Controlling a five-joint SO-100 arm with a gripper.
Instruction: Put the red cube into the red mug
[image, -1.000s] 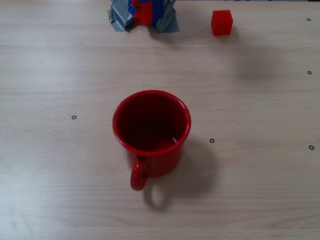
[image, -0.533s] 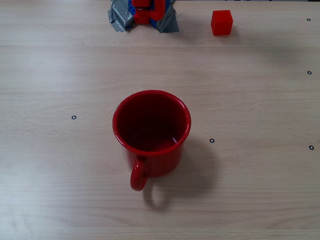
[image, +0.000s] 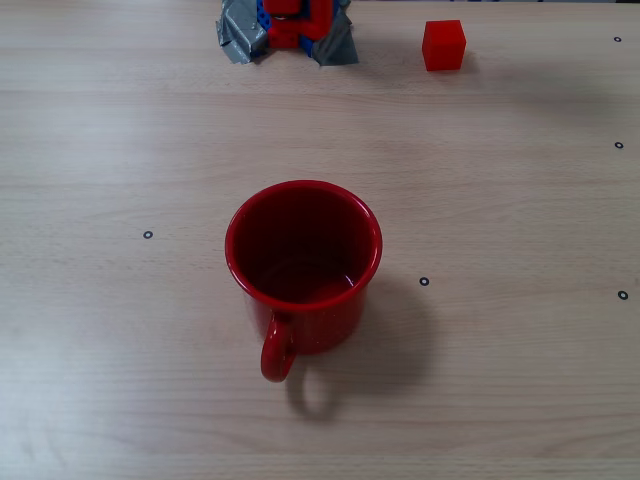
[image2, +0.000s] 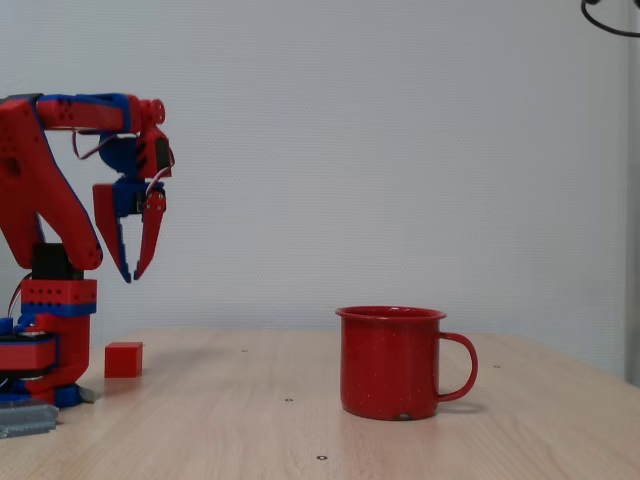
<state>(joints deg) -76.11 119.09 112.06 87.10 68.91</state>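
Observation:
The red cube (image: 443, 45) (image2: 123, 359) rests on the table at the far edge, to the right of the arm's base in a fixed view. The red mug (image: 303, 262) (image2: 392, 361) stands upright mid-table and looks empty, its handle toward the near edge (image: 275, 355). My gripper (image2: 132, 279) hangs high in the air, pointing down, roughly above the cube and far from the mug. Its red fingers (image2: 112, 225) taper together with a narrow gap at the tips and hold nothing. In the view from above, the gripper is out of frame.
The red and blue arm base (image: 288, 25) (image2: 40, 345) sits at the table's far edge on grey tape (image: 240, 40). Small black ring marks (image: 423, 281) dot the light wood tabletop (image: 500, 200). A white wall stands behind.
The arm parts seen over the base shifted slightly a second ago, and a faint shadow on the table's right faded. Cube and mug have not moved.

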